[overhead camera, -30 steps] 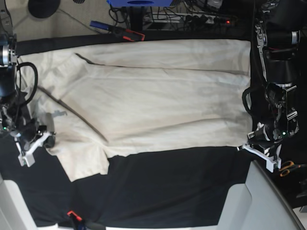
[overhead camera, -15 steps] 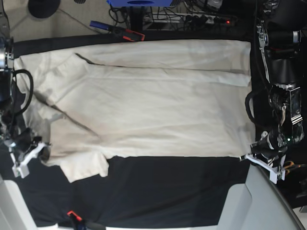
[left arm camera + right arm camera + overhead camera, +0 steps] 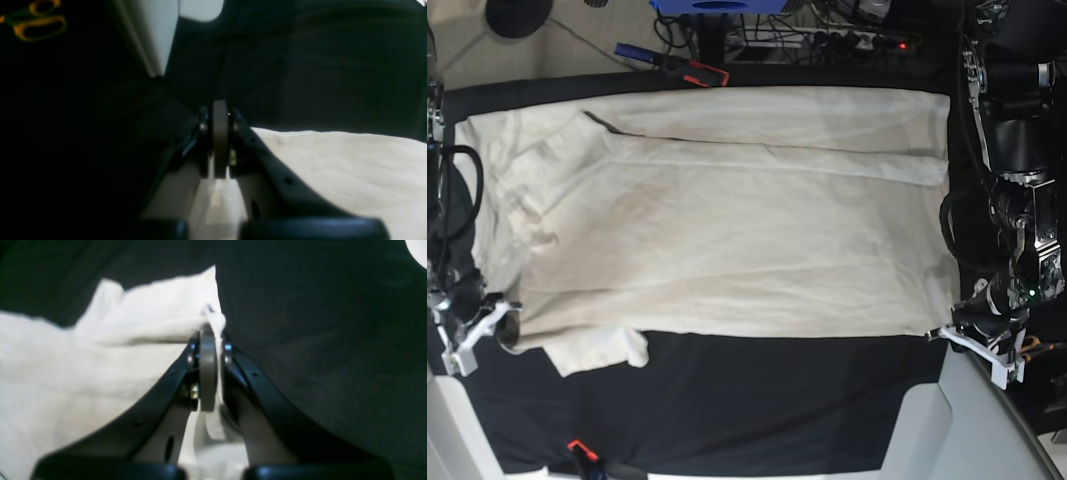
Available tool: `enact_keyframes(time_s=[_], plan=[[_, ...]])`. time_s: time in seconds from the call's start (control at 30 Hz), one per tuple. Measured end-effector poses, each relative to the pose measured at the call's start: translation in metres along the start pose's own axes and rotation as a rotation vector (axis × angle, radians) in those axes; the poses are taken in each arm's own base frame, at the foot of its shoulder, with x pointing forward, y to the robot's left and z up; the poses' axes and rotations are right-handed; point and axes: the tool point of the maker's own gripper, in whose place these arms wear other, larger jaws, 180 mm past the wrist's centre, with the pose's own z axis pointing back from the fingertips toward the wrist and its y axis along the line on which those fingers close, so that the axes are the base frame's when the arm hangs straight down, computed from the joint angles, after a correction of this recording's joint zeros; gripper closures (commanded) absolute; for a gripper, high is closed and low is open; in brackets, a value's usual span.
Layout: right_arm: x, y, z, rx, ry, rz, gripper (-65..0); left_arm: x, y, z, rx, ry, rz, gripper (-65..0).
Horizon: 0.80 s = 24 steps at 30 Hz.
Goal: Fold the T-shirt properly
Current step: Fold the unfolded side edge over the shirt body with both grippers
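A: Where is the T-shirt (image 3: 727, 220) lying?

B: It is spread over the black table cover (image 3: 777, 400), from the left side to the right side of the base view. One sleeve (image 3: 597, 350) hangs out at the lower left.

A: What does the right gripper (image 3: 208, 340) hold?

B: In its wrist view the two fingers are pressed together, and a pinch of cream cloth sticks out above the tips. So it is closed on the T-shirt. How much cloth is inside I cannot see, because the fingers cover it.

A: And the left gripper (image 3: 218, 115)?

B: Its fingers are also closed together. The cloth edge lies just beside them on the right, and a pale strip shows between the fingers lower down, but the picture is blurred and dark. From above, the gripper (image 3: 982, 340) is at the lower right corner of the shirt. I cannot tell for sure if cloth is between the tips.

A: Anything else hard to see?

B: The scissors with orange handles (image 3: 36, 20) are only a dim shape in the dark corner. In the base view the right gripper (image 3: 472, 325) is partly cut by the left border.
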Motion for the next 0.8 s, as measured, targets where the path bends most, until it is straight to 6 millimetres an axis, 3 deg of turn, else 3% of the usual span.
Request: enact_keyframes(time_s=[0.23, 0.43, 0.63, 0.8], plan=[[-0.009, 0.002, 0.000, 0.004, 0.011, 0.001, 0.0, -0.003, -0.004, 0.003, -0.008, 0.020, -0.010, 0.0], [-0.010, 0.001, 0.000, 0.003, 0.014, 0.001, 0.0, -0.022, 0.003, 0.005, 0.004, 0.052, 0.003, 0.0], [-0.010, 0.003, 0.000, 0.010, 0.015, 0.003, 0.0, -0.008, 0.028, 0.012, 0.045, 0.007, 0.070, 0.0], [-0.010, 0.004, 0.000, 0.012, 0.016, 0.008, 0.0, -0.002, 0.026, 0.023, 0.040, -0.023, 0.027, 0.0]])
